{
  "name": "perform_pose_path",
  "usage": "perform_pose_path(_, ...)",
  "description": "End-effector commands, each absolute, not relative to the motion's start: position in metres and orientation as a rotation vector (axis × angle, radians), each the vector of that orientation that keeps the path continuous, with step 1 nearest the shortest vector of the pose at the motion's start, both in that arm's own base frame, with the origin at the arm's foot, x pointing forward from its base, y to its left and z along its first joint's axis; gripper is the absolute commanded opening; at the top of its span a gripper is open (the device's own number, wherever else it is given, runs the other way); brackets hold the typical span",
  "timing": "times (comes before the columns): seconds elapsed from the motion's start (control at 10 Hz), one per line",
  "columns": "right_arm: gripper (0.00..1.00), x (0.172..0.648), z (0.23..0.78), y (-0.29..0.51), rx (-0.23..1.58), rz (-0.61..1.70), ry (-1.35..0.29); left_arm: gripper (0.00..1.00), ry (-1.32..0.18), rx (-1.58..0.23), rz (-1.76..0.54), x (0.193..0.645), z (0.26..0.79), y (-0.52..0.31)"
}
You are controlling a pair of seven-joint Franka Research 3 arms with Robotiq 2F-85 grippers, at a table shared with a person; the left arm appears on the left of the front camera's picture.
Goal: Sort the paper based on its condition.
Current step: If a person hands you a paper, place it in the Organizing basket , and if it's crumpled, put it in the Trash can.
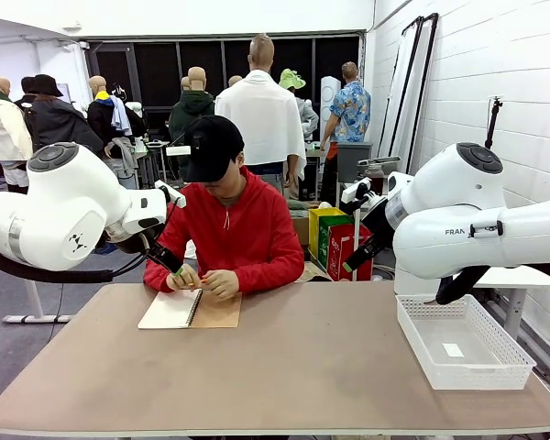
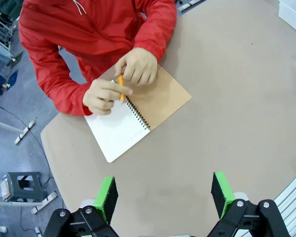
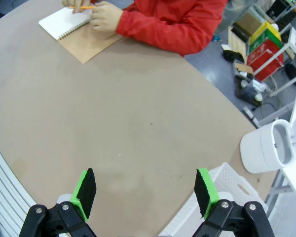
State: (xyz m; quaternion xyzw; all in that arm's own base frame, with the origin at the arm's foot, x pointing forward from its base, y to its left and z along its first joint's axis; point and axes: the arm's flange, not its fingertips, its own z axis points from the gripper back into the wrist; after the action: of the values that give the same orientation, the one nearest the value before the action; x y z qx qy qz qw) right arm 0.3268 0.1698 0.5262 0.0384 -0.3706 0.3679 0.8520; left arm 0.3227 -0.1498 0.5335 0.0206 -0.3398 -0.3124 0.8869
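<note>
Jaws gape empty on left gripper (image 2: pixel 164 192) and right gripper (image 3: pixel 144 187), apparently idle while the person (image 2: pixel 89 29) writes in the spiral notebook (image 2: pixel 119 132).

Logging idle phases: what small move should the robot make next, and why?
Probably just wait with both arms raised. The person's hands work a pencil on the open notebook, its pages bound, and the left hand and right hand hang open above the table.
</note>
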Motion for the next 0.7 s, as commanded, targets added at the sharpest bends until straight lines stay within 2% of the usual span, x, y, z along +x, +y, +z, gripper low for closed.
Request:
perform_pose_path(0.0,1.00,0.3269,0.5259,0.1699,0.083,0.764,-0.778,1.00,-0.707,0.043,-0.650,0.3226,0.5338,-0.1497)
perform_pose_path(0.6,1.00,0.3269,0.5259,0.1699,0.083,0.764,-0.778,1.00,-0.707,0.043,-0.650,0.3226,0.5338,-0.1497)
